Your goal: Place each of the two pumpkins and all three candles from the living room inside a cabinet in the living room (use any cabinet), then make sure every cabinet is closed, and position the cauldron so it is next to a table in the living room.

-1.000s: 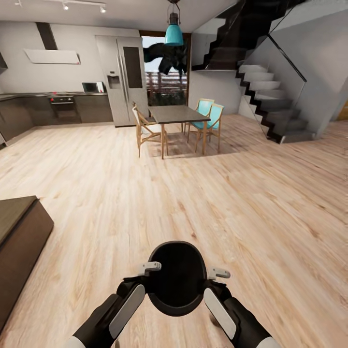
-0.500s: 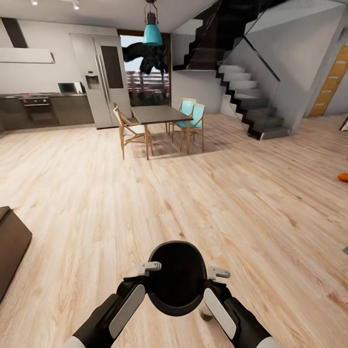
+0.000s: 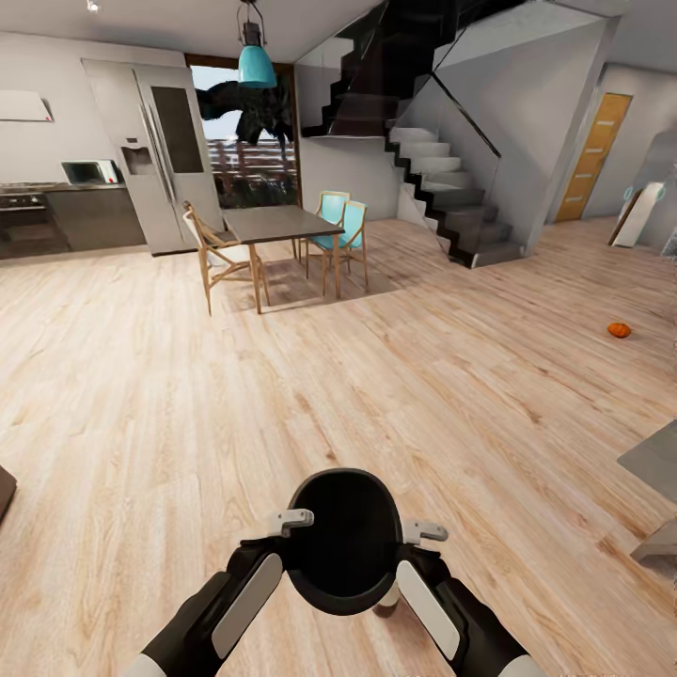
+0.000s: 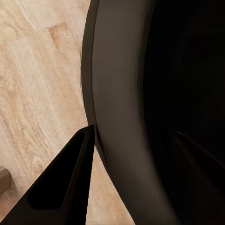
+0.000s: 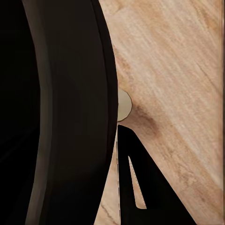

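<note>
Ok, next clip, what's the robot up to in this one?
The robot is carrying the black cauldron between both arms, above the wood floor. The left tool and the right tool each sit at the rim on opposite sides; the wrist views show a finger against the pot's wall. One pumpkin lies on the floor off to the right, and a grey table corner shows at the right edge. A small pale candle sits on the floor just under the cauldron.
</note>
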Controlling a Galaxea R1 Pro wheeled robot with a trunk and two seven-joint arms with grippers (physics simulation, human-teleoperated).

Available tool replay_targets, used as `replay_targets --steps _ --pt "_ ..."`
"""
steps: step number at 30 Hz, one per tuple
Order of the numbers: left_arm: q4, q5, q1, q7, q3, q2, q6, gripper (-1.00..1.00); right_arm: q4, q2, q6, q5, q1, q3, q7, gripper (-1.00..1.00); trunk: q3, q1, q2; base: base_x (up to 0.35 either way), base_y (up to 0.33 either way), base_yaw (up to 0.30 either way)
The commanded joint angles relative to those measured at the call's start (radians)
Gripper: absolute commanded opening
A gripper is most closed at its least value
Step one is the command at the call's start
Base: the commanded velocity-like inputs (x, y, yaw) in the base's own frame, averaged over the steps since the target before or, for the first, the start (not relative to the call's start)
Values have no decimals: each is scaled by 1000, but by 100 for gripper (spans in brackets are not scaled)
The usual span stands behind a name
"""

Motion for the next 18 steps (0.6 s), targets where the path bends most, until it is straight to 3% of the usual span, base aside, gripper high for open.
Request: replay_targets --steps 1,18 --pt "-55 23 -1 10 -6 0 -10 -100 0 -1 9 -12 -1 -4 -8 -100 -1 0 -1 0 0 -211" --pt "-55 23 -1 10 -6 0 -10 -100 0 -1 9 -12 -1 -4 -8 -100 -1 0 -1 0 0 -207"
